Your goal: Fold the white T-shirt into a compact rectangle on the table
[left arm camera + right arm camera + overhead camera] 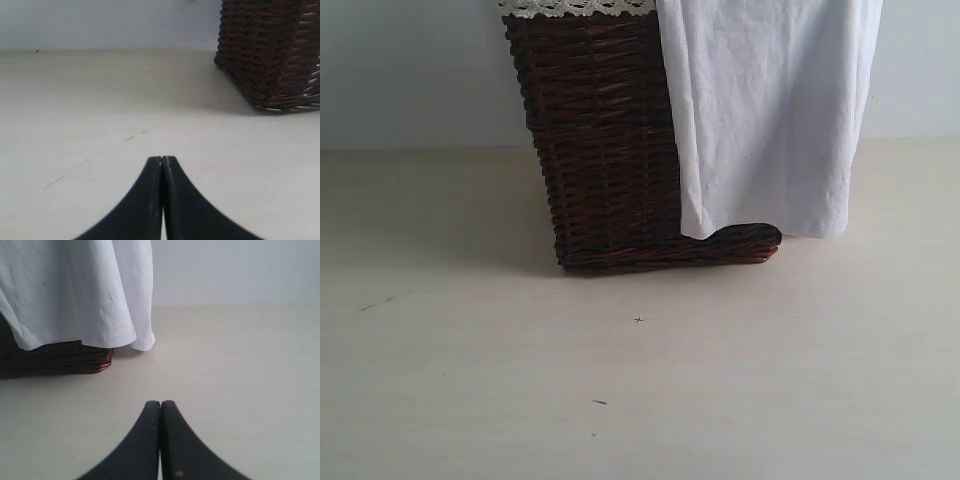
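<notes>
The white T-shirt (pixel 770 110) hangs over the right side of a dark wicker basket (pixel 605 140), its hem reaching down to the table (pixel 640 380). The right wrist view shows the same cloth (pixel 75 290) draped over the basket (pixel 55 360). My left gripper (pixel 162 159) is shut with nothing in it, raised over bare table, well short of the basket (pixel 270 55). My right gripper (pixel 160 402) is also shut and empty, some way in front of the shirt's hem. Neither gripper shows in the exterior view. The lettering and tag are hidden.
The basket has a white lace trim (pixel 575 7) along its top rim and stands at the back of the table against a pale wall (pixel 410 70). A few tiny dark specks (pixel 638 320) mark the tabletop.
</notes>
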Controlling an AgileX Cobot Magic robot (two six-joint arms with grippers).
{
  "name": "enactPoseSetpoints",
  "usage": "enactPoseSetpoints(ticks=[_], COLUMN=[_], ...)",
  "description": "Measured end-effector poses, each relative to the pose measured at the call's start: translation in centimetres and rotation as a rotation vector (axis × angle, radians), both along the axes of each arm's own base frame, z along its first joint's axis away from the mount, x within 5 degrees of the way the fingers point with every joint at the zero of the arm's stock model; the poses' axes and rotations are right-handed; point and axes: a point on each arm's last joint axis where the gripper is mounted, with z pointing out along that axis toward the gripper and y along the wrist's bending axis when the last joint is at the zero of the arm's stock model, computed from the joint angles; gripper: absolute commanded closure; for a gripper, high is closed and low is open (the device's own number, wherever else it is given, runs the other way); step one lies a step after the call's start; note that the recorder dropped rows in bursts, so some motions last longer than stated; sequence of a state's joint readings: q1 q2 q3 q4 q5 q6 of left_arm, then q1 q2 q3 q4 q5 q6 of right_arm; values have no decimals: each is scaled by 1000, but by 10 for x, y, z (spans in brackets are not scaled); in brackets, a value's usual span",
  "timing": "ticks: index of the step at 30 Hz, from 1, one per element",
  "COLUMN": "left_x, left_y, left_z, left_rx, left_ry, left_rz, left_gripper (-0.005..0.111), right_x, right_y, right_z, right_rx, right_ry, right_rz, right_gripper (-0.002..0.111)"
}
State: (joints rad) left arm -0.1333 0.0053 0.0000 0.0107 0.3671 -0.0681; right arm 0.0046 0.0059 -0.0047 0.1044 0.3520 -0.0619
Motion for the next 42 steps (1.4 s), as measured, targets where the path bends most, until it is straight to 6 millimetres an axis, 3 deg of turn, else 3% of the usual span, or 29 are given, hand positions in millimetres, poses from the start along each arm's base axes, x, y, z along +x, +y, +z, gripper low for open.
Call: enactPoseSetpoints(ticks=[35,39,42], left_x=[0,0,0], left_y=[0,0,0], left_z=[0,0,0], left_rx=[0,0,0], left_ry=[0,0,0], left_rz=[0,0,0], left_gripper=[107,107,107], right_x=[0,14,34], right_y=[2,-1,-3], right_z=[0,4,8], right_rx=[59,-112,-359], right_ry=[1,28,52], right_rz=[3,20,73], right_gripper=[108,108,108])
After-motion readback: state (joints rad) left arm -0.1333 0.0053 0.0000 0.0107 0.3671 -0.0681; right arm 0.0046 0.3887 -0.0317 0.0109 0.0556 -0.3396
